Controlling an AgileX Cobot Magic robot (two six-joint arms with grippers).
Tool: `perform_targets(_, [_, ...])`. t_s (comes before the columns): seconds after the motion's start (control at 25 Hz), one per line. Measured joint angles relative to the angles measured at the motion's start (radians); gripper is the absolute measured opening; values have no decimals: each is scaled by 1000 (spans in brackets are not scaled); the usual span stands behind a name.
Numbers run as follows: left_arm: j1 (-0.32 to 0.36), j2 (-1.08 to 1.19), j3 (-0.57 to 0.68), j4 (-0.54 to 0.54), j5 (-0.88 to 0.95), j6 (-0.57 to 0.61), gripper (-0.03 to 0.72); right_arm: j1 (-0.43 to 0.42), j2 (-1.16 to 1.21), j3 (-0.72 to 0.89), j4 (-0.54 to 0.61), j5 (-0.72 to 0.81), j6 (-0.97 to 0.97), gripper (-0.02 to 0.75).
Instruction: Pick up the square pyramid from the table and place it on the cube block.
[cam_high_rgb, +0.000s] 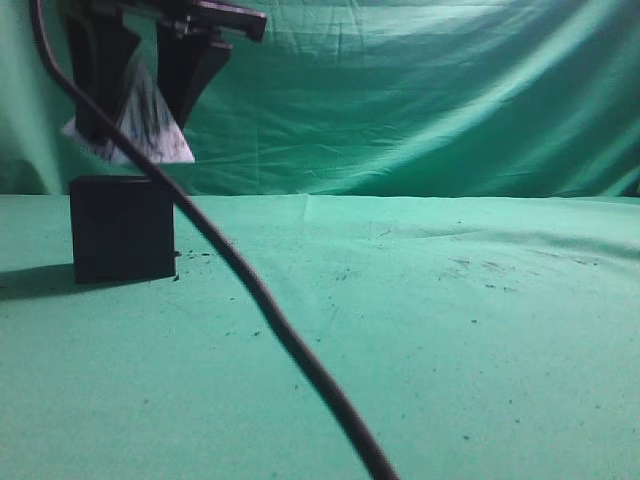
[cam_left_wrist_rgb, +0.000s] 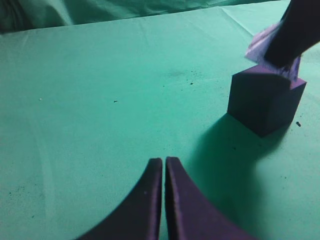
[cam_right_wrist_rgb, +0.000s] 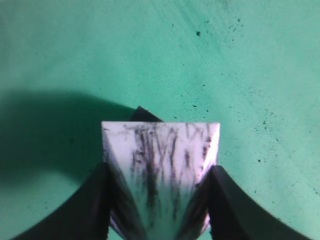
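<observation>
The placing step is in hand. At the upper left of the exterior view the right hand (cam_high_rgb: 140, 110) pinches the square pyramid (cam_high_rgb: 150, 125) by its sloping faces, holding it tilted just above the cube block (cam_high_rgb: 122, 228), which stands on the table (cam_high_rgb: 420, 330). The left hand (cam_left_wrist_rgb: 164, 165) sits low in its own view with fingers pressed together, empty (well apart from the cube). The next move, I judge, calls for levelling the pyramid's base, lowering it squarely onto the cube's top, then spreading the fingers.

The square pyramid (cam_right_wrist_rgb: 160, 175) hides most of the cube block from the right wrist view, its apex cut off
</observation>
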Motion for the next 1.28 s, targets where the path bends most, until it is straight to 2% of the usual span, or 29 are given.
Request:
perform_targets(0.36, [0, 0, 0, 0, 0, 0, 0, 0, 38, -11, 5, -60, 0, 361])
perform_targets(0.44, [0, 0, 0, 0, 0, 0, 0, 0, 44, -15, 6, -56, 0, 544])
perform_targets(0.48, [0, 0, 0, 0, 0, 0, 0, 0, 44, -28, 6, -50, 0, 605])
perform_targets(0.56, [0, 0, 0, 0, 0, 0, 0, 0, 44, -68, 9, -25, 0, 659])
perform_targets(0.64, [0, 0, 0, 0, 0, 0, 0, 0, 44, -142, 9, 21, 0, 642])
perform_targets(0.72, [0, 0, 0, 0, 0, 0, 0, 0, 44, -234, 9, 88, 0, 545])
perform_targets(0.84, [0, 0, 0, 0, 0, 0, 0, 0, 44, -384, -3, 220, 0, 307])
perform_targets(0.92, [0, 0, 0, 0, 0, 0, 0, 0, 42, -477, -12, 265, 4, 130])
perform_targets(0.96, [0, 0, 0, 0, 0, 0, 0, 0, 34, -514, -13, 271, 15, 70])
perform_targets(1.04, [0, 0, 0, 0, 0, 0, 0, 0, 5, -558, -13, 278, 23, 63])
perform_targets(1.08, [0, 0, 0, 0, 0, 0, 0, 0, -16, -565, -13, 282, 25, 0])
perform_targets(1.28, [0, 0, 0, 0, 0, 0, 0, 0, -117, -575, -13, 295, 48, 0])
